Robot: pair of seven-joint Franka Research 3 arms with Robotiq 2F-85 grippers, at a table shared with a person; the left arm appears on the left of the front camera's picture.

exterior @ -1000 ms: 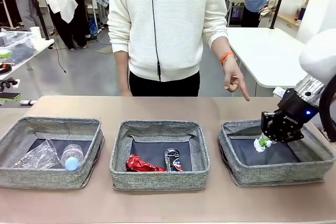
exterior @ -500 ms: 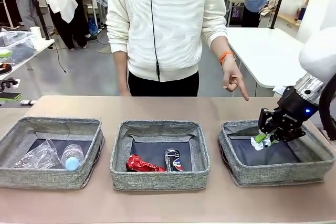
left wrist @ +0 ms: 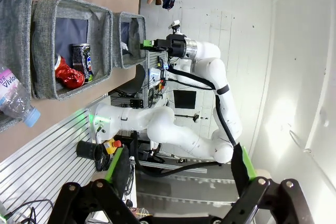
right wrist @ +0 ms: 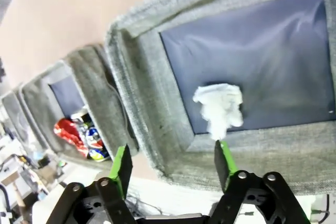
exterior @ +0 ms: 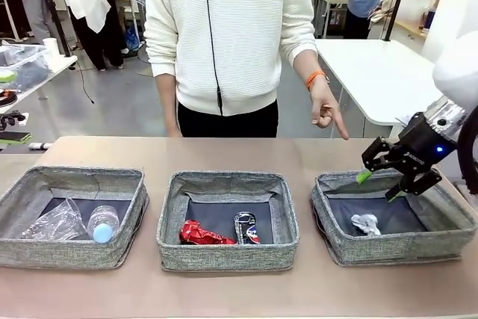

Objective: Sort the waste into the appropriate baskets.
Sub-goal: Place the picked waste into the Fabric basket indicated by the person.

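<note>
We see a brown bench [exterior: 224,293] carrying three grey woven-fabric baskets in a row, with a person in a white sweater [exterior: 231,35] standing at the far side. The person's hand [exterior: 326,113], with an orange band at the wrist, points a finger down toward the right basket.

The left basket [exterior: 71,248] holds a clear plastic bag [exterior: 52,223] and, touching it on the right, a clear plastic bottle [exterior: 102,223] lying on its side. The middle basket [exterior: 226,252] holds a crushed red can [exterior: 198,234] and, just beside it on the right, a dark blue-silver can [exterior: 245,227]. The right basket [exterior: 396,248] holds a crumpled white paper wad [exterior: 365,223] lying on its dark lining, near the left wall.

Our right arm comes in from the right, and its right hand [exterior: 379,184] hovers above the right basket with the green-padded fingers spread apart and nothing between them. The paper wad lies below it, clear of the fingers. In the right wrist view the wad [right wrist: 220,108] sits on the lining beyond the parted fingertips.

Our left hand [left wrist: 176,174] is seen in its own wrist view with the fingers wide apart and nothing between them, well away from the baskets.
</note>
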